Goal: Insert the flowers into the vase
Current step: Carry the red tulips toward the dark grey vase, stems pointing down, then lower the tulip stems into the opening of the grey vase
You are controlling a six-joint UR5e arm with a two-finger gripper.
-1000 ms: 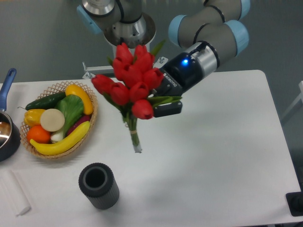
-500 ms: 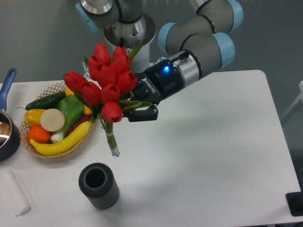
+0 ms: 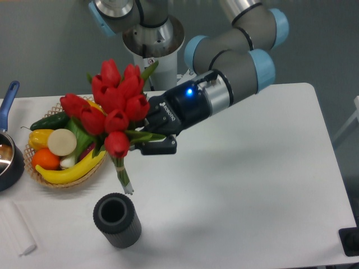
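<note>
Arm: reaches in from the upper right, its gripper (image 3: 147,140) closed on the flowers (image 3: 109,109), fingers pinching the bunch just under the heads.

Flowers: red tulip buds with green leaves, held in the air and tilted, heads toward the upper left, bound stems pointing down and to the right. The stem tips hang just above and a little right of the vase (image 3: 116,219) (not inside it, no contact visible).

Vase: dark grey ribbed cylinder, upright on the white table (image 3: 252,185), mouth open to the camera.

Basket (image 3: 106,143): wicker, left of the flowers, holding fruit and vegetables; the tulip heads overlap its right edge in this view.

Pan (image 3: 8,151): dark, blue handle, at the far left edge.
</note>
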